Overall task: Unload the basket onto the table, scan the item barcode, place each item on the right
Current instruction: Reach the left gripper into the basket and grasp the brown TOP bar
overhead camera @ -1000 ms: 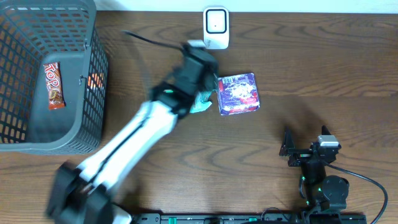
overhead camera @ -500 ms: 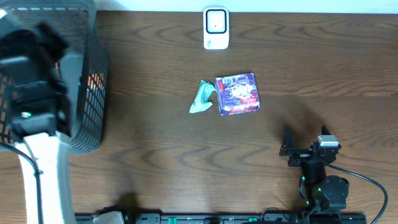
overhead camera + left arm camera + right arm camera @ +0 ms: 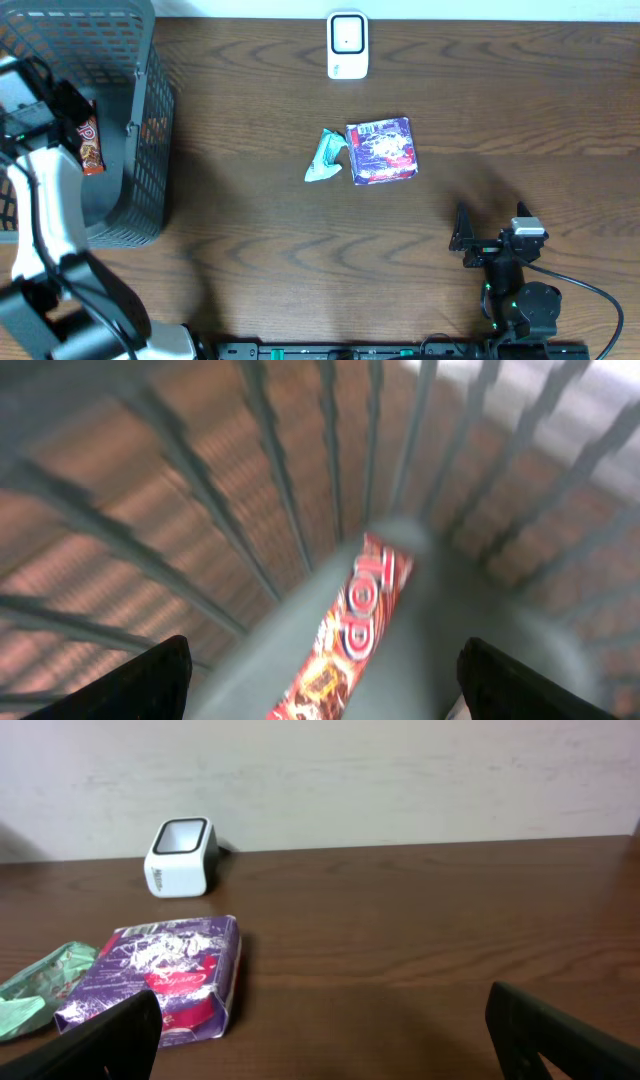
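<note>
Basket (image 3: pixel 150 130) mesh rings candy bar (image 3: pixel 365 625) below released left hand (image 3: pixel 325 660). Right hand (image 3: pixel 322 1005) released too. Left wrist view blurred.

A dark brown wooden table (image 3: pixel 520 110) with a strong wavy grain fills the overhead view, and a pale wall runs along its upper edge. A grey plastic mesh basket (image 3: pixel 120 232) stands in the upper left of the frame, partly cut off by the left edge. A small white scanner (image 3: pixel 347 44) sits at top centre, close to the wall. Near the middle lies a flat purple packet (image 3: pixel 381 151) with red and white print, turned slightly askew. A crumpled green wrapper (image 3: pixel 323 158) lies just beside the packet's left edge. The scanner stands well apart from both, above them in the frame.
</note>
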You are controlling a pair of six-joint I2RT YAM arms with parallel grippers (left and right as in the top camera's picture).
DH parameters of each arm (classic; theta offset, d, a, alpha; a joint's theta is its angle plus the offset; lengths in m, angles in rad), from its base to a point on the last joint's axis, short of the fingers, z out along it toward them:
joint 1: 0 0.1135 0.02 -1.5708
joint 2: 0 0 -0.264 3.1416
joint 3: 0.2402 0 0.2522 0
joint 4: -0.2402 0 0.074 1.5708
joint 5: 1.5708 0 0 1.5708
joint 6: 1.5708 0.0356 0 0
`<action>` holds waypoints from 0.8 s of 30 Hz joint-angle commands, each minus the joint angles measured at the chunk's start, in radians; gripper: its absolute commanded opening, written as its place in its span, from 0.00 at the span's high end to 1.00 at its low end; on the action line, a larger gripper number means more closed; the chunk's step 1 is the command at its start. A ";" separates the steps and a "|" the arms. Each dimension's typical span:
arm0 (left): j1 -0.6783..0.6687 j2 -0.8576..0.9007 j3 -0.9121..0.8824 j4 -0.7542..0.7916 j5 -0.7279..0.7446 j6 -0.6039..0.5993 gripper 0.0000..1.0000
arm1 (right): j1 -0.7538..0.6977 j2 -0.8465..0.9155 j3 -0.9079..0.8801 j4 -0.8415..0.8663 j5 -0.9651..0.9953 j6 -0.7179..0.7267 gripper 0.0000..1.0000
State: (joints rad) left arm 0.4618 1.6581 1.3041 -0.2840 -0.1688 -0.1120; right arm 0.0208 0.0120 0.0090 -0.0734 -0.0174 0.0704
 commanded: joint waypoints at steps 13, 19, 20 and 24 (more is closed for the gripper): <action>0.016 0.245 -0.039 -0.018 -0.003 0.182 0.14 | -0.004 -0.005 -0.003 -0.002 0.008 -0.008 0.01; 0.016 0.294 -0.039 -0.013 0.001 0.182 0.16 | -0.004 -0.005 -0.003 -0.002 0.008 -0.008 0.01; 0.016 0.303 -0.039 -0.011 0.001 0.182 0.15 | -0.004 -0.005 -0.003 -0.002 0.008 -0.008 0.01; 0.016 0.336 -0.039 0.005 0.002 0.182 0.29 | -0.004 -0.005 -0.003 -0.002 0.008 -0.008 0.01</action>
State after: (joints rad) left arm 0.4713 1.9579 1.2755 -0.2855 -0.1619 0.0620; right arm 0.0208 0.0120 0.0090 -0.0734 -0.0174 0.0704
